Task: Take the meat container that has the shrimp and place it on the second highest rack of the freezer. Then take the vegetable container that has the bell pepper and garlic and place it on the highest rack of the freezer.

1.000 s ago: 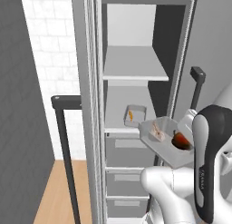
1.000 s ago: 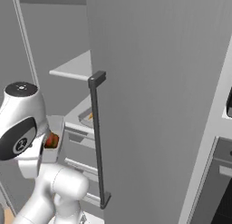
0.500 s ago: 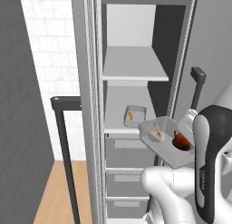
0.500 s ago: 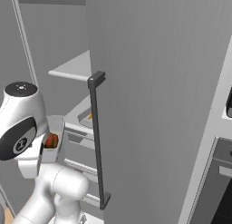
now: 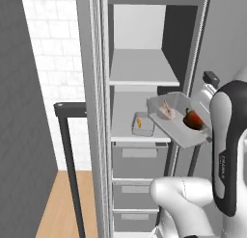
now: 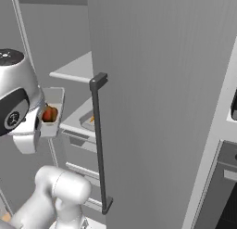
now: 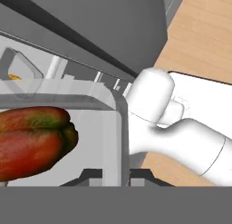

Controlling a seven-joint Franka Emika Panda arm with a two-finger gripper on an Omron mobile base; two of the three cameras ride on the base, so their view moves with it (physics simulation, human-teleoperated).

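Observation:
The clear vegetable container [image 5: 174, 127] hangs in front of the open freezer, just above the level of the second highest rack [image 5: 124, 117] and to its right. A red-green bell pepper [image 5: 193, 119] and pale garlic [image 5: 167, 110] lie in it. My gripper [image 7: 116, 174] is shut on the container's near rim [image 7: 118, 137], with the bell pepper [image 7: 31, 141] close to its left. From the right base view the container [image 6: 53, 97] sits beside my wrist. The meat container [image 5: 143, 124] with the shrimp rests on the second highest rack. The highest rack [image 5: 142, 68] is bare.
Two freezer doors stand open: one with a dark handle [image 5: 67, 136] on the left, one with a long dark handle [image 6: 98, 140] close on the right. Grey drawers [image 5: 140, 160] lie under the racks. Wood floor [image 5: 58, 203] is below left.
The vegetable container, held in my gripper, has risen from below the second highest rack's level to just above it. The meat container has not moved.

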